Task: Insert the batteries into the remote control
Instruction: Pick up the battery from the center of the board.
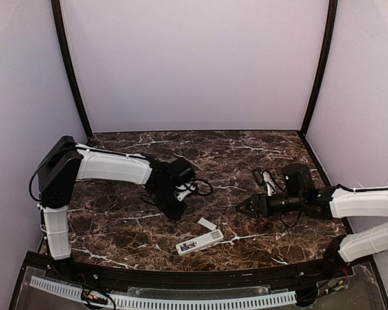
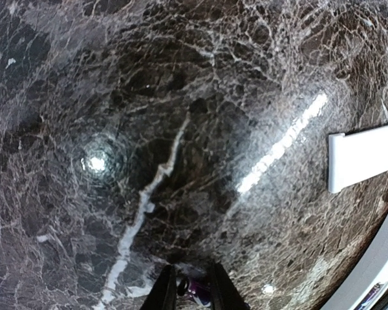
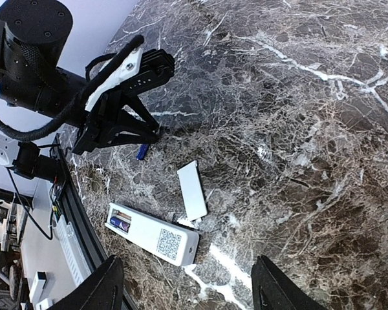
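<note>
The white remote control (image 3: 156, 236) (image 1: 199, 242) lies back up near the table's front edge. Its open battery recess (image 3: 121, 221) holds one dark blue-purple battery. A second battery (image 2: 197, 292) (image 3: 141, 152) sits between the fingertips of my left gripper (image 2: 192, 271) (image 1: 175, 219) (image 3: 149, 139), low over the table, left of the remote, and the jaws are not yet closed on it. My right gripper (image 3: 189, 263) (image 1: 240, 208) hovers open to the right of the remote, with nothing between its fingers.
A small white cover plate (image 3: 192, 190) (image 1: 208, 224) (image 2: 365, 158) lies flat on the dark marble table (image 1: 246, 161), just beyond the remote. A black rail (image 1: 181, 278) runs along the front edge. White walls close off the back and both sides.
</note>
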Available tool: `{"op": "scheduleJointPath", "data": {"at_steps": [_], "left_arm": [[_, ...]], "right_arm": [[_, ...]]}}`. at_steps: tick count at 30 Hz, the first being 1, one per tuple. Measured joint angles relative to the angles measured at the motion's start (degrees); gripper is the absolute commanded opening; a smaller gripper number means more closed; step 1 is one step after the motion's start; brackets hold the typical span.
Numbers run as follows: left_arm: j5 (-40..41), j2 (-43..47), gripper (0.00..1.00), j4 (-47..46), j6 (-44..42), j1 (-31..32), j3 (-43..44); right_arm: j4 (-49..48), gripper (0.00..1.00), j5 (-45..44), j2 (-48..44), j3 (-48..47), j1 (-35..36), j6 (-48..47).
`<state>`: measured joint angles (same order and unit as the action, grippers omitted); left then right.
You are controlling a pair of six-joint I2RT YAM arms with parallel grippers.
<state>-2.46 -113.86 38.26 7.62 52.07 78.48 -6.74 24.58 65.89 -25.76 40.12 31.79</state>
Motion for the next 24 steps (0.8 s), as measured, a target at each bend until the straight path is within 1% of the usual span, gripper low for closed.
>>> {"op": "scheduleJointPath", "data": {"at_steps": [1, 2, 4, 9, 16, 21, 24], "left_arm": [[0.07, 0.0, 0.22, 0.17, 0.33, 0.13, 0.0], [0.15, 0.0, 0.27, 0.31, 0.63, 0.22, 0.0], [0.22, 0.0, 0.3, 0.42, 1.51, 0.37, 0.0], [2.23, 0.07, 0.33, 0.66, 3.5, 0.94, 0.0], [4.7, 0.46, 0.3, 1.36, 7.52, 1.46, -0.61], [5.07, 0.57, 0.21, 1.84, 9.92, 2.01, -0.7], [4.9, 0.57, 0.17, 1.86, 10.91, 2.23, -0.7]], "right_arm": [[-0.11, 0.66, 0.0, 0.0, 0.02, 0.0, 0.02], [-0.17, 0.66, -0.02, -0.04, 0.04, -0.02, 0.02], [-0.33, 0.66, 0.0, -0.33, 0.26, -0.02, 0.07], [-0.76, 0.66, 0.0, -0.98, 0.66, -0.02, 0.2], [-0.94, 0.66, -0.02, -1.18, 0.96, -0.02, 0.22], [-0.98, 0.66, 0.0, -1.6, 1.25, -0.04, 0.22], [-1.01, 0.65, 0.0, -1.62, 1.33, -0.04, 0.24]]}}
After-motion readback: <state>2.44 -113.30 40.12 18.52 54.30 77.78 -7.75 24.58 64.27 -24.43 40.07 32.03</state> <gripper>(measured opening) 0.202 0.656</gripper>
